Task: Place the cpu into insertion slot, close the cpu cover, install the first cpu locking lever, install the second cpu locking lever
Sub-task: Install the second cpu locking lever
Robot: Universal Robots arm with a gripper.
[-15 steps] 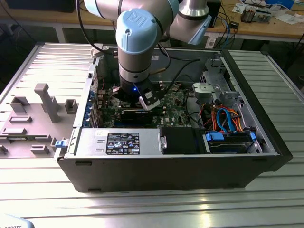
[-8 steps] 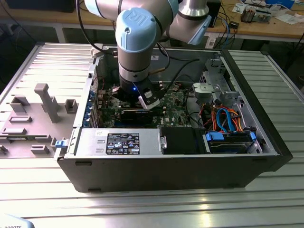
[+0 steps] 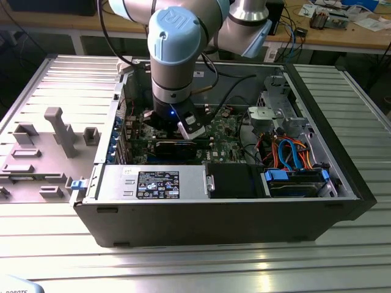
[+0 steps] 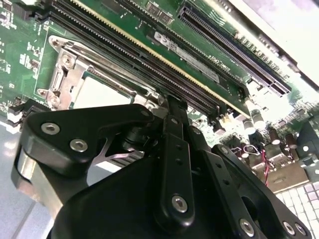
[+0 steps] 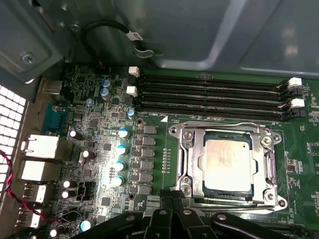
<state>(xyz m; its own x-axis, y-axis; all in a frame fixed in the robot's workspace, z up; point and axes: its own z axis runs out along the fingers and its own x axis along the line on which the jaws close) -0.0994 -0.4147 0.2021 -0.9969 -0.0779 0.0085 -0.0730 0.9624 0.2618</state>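
First wrist view shows the cpu (image 5: 227,164) lying flat in the insertion slot (image 5: 187,186), the cpu cover (image 5: 266,167) shut over it, just beyond the pincer (image 5: 172,201), long memory slots (image 5: 209,94) farther off; its fingers meet, holding nothing

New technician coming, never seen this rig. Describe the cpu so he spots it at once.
Look inside the open black computer case, on the green circuit board. Beside the long black memory slots sits a shiny silver metal frame; the small flat square chip with a dull grey face lies within it.
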